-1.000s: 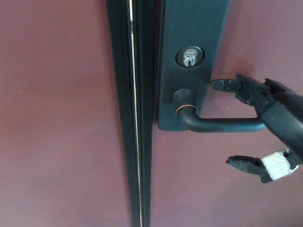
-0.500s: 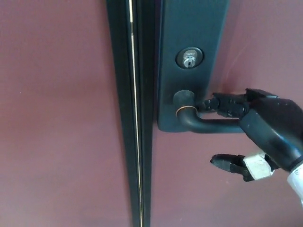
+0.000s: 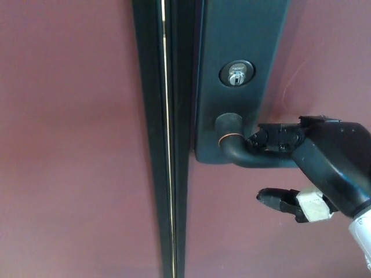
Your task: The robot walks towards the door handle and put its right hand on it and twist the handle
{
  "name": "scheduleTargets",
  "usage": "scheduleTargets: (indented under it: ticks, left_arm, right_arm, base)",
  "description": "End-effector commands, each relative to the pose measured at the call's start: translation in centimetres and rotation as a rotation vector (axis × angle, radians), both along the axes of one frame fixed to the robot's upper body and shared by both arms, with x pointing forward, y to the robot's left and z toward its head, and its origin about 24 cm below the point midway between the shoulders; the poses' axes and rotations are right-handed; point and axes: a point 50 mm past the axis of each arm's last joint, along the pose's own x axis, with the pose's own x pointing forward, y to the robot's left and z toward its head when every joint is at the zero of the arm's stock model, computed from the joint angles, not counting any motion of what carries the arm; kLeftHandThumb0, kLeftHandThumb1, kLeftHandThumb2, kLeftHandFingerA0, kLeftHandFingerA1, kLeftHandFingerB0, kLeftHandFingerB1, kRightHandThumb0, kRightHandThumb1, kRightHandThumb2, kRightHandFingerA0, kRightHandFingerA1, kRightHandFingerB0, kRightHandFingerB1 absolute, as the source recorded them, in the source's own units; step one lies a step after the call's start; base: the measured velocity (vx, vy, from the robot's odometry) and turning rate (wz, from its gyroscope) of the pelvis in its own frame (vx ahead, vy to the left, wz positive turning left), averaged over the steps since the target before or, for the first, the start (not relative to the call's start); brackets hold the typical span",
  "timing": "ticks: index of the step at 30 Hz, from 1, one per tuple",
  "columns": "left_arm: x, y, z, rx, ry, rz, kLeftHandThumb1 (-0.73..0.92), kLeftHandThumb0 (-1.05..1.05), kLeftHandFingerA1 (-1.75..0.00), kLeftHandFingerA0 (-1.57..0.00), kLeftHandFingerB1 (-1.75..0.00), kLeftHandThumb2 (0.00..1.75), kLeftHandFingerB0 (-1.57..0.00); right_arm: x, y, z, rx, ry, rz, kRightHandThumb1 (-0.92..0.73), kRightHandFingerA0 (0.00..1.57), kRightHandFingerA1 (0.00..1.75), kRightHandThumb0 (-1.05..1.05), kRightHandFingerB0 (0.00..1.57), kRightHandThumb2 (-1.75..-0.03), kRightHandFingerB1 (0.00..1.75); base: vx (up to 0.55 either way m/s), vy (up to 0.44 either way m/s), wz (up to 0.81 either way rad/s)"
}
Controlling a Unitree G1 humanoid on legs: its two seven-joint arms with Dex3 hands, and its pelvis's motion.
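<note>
Reaching in from 4 o'clock, the right hand (image 3: 301, 168) is laid on the door handle (image 3: 255, 155), upper fingers (image 3: 277, 138) resting on the lever and thumb (image 3: 281, 200) spread below, not yet clamped, apparently for twisting. A smooth dark metal lever is seen curving from a long plate (image 3: 240, 35) under the round keyhole (image 3: 236, 74).

Right hand (image 3: 316, 168) covers the outer end of the door handle (image 3: 243, 152) (grip not discernible), wrist cut by the right edge; backplate (image 3: 240, 35) runs off top.
</note>
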Motion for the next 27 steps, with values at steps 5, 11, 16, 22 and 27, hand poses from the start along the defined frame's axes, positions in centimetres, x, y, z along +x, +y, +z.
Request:
scheduleTargets:
  ticks: [5, 11, 16, 22, 27]
  left_arm:
    - [0.0, 0.4, 0.2, 0.000, 0.000, 0.014, 0.54, -0.30, -0.45, -0.58, -0.39, 0.56, -0.44]
    - [0.0, 0.4, 0.2, -0.001, 0.000, 0.014, 0.54, -0.30, -0.45, -0.58, -0.39, 0.56, -0.44]
    - [0.0, 0.4, 0.2, -0.001, 0.000, 0.014, 0.54, -0.30, -0.45, -0.58, -0.39, 0.56, -0.44]
    - [0.1, 0.4, 0.2, 0.013, 0.007, 0.006, 0.44, -0.37, -0.54, -0.54, -0.48, 0.70, -0.40]
    - [0.1, 0.4, 0.2, 0.004, 0.007, 0.020, 0.44, -0.37, -0.54, -0.54, -0.48, 0.70, -0.41]
  right_arm:
    - [0.0, 0.2, -0.4, -0.010, 0.013, 0.024, -0.49, 0.77, 0.58, -0.46, 0.73, -0.55, 0.51]
    - [0.0, 0.2, -0.5, -0.010, 0.012, 0.024, -0.49, 0.77, 0.58, -0.46, 0.73, -0.55, 0.51]
    - [0.0, 0.2, -0.5, -0.010, 0.015, 0.023, -0.49, 0.77, 0.58, -0.46, 0.73, -0.55, 0.51]
    - [-0.3, -0.3, 1.2, 0.004, -0.014, 0.021, -0.49, 0.69, 0.49, -0.46, 0.64, -0.54, 0.44]
    - [-1.3, -1.4, 3.0, 0.047, -0.085, 0.017, -0.48, 0.28, 0.36, -0.55, 0.28, -0.55, 0.31]
  base:
    - [0.00, 0.000, 0.00]
    - [0.00, 0.000, 0.00]
    - [0.00, 0.000, 0.00]
    - [0.00, 0.000, 0.00]
    - [0.00, 0.000, 0.00]
